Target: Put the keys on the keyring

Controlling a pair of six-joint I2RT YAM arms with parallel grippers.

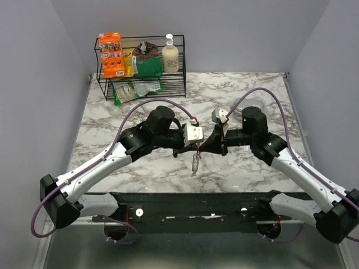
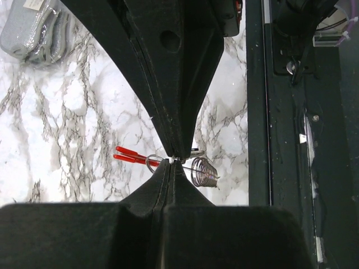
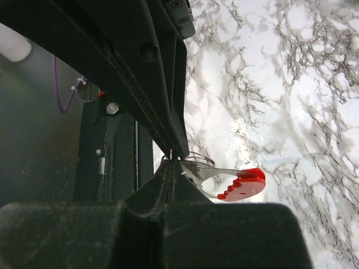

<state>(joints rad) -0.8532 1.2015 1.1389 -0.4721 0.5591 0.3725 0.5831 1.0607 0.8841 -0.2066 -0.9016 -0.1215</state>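
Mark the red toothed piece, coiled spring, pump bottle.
red toothed piece [image 3: 247, 185]: right wrist view, on its red toothed end.
coiled spring [image 2: 203, 172]: left wrist view, middle of the coil.
pump bottle [image 1: 170, 58]: top external view, on its body.

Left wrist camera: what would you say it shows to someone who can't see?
The left gripper is pinched shut on the keyring, red part on one side and silver coil on the other, above the white marble table.

White-gray marble tbl [image 1: 104, 124] w/ a black wire rack [image 1: 171, 87] standing at far-left corner.
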